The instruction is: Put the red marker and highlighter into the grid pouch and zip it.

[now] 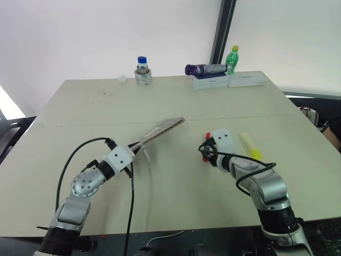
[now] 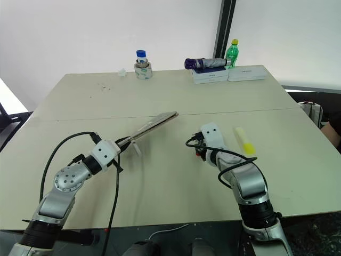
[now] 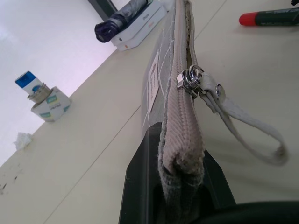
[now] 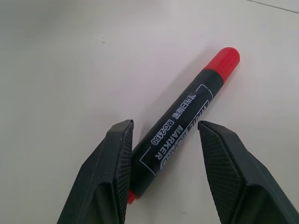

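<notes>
My left gripper point(image 1: 137, 145) is shut on one end of the grid pouch point(image 1: 162, 129), which it holds on edge just above the table. The pouch's zipper pull point(image 3: 189, 79) with its white strap point(image 3: 252, 126) sits near the gripped end. The red marker point(image 4: 187, 123) lies flat on the table, its red end point(image 3: 250, 18) pointing towards the pouch. My right gripper point(image 4: 163, 128) is open and straddles the marker, one finger point(image 4: 119, 154) against its black barrel. The highlighter point(image 1: 250, 145) lies on the table just right of that hand.
At the far edge of the table point(image 1: 80, 122) stand a blue-capped bottle in a tape roll point(image 1: 142, 72), a folded purple umbrella point(image 1: 206, 69) on white boxes point(image 1: 210, 81), and a green bottle point(image 1: 232, 57).
</notes>
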`<state>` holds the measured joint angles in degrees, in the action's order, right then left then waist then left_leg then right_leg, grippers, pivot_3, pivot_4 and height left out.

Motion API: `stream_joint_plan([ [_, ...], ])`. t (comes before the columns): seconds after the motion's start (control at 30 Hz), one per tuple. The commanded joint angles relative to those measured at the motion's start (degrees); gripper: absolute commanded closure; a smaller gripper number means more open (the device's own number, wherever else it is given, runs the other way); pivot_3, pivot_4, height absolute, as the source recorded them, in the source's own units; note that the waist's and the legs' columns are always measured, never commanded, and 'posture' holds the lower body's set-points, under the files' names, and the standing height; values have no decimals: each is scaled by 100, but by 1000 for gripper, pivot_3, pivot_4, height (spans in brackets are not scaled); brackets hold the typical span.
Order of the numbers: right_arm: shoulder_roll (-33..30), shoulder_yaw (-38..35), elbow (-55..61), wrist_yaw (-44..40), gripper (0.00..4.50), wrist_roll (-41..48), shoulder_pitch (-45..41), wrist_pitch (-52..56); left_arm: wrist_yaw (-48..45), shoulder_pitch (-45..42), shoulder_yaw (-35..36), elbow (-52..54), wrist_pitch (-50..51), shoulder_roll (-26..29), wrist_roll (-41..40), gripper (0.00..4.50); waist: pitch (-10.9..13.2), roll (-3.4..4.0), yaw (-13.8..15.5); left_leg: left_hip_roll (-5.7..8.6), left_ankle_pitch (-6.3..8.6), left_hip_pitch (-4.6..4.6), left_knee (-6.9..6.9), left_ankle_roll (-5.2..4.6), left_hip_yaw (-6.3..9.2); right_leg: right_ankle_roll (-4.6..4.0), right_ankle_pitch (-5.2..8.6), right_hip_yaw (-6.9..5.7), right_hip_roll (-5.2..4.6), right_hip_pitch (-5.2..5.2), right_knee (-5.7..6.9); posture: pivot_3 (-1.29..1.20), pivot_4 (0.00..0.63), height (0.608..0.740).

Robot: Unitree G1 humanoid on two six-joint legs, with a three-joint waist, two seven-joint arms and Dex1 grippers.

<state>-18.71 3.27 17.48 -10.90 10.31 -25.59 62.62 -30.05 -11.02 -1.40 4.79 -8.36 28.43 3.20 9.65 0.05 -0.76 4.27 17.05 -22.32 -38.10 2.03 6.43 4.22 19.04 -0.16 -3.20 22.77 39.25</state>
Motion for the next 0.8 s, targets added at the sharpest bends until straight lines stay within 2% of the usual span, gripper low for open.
stream_joint_plan([
  [0.03,139,-114,-4,84,2254,-15,-114,17,81,8,19,174,-144,-22,6,4500,0,0,0,0,0,0,0,0,0,0,0,0,0,0,0,0,150,740],
  [0.13,251,-157,-221,313,2254,-143,-156,202,33,41,-24,214,-146,-31,-5,4500,0,0,-1,0,0,0,0,0,0,0,0,0,0,0,2,0,150,740],
  [0.23,265,-208,-285,470,3074,-241,-178,349,-42,54,-59,238,-147,-19,-33,4500,0,0,1,0,-1,0,0,-1,0,0,0,0,0,0,2,0,150,740],
  [0.3,198,-184,-248,479,4041,-271,-200,401,-60,53,-59,245,-146,-20,-38,4500,-1,-1,8,0,-1,0,0,-1,0,0,0,0,0,-1,2,0,150,740],
  [0.33,161,-169,-229,467,4133,-279,-212,406,-69,48,-62,241,-147,-19,-39,4500,-1,0,11,0,-1,0,-1,-2,0,0,0,0,0,-1,2,0,150,740],
  [0.4,7,-119,-132,358,4132,-283,-246,363,-79,14,-66,211,-152,-17,-39,4500,-1,0,11,1,-2,0,-1,-3,0,1,-1,0,0,-1,2,0,150,740],
  [0.5,-592,157,112,-105,4132,-349,-267,-56,-102,-49,-60,156,-153,-9,-53,4500,-1,0,14,2,-2,0,-1,-4,0,2,-1,0,-1,-1,2,0,150,740],
  [0.67,-2460,335,722,-2175,4132,-264,-67,-2217,-340,-202,3,60,28,2,-403,4500,1,2,8,2,-1,-2,0,-6,-2,2,-1,-2,1,0,-1,0,150,740],
  [0.8,-3014,238,758,-2801,4132,-273,-48,-3030,-544,-294,-24,-8,77,56,-550,4500,0,-5,-34,-5,-1,1,0,-7,-3,3,-1,-2,7,-5,-4,0,150,740],
])
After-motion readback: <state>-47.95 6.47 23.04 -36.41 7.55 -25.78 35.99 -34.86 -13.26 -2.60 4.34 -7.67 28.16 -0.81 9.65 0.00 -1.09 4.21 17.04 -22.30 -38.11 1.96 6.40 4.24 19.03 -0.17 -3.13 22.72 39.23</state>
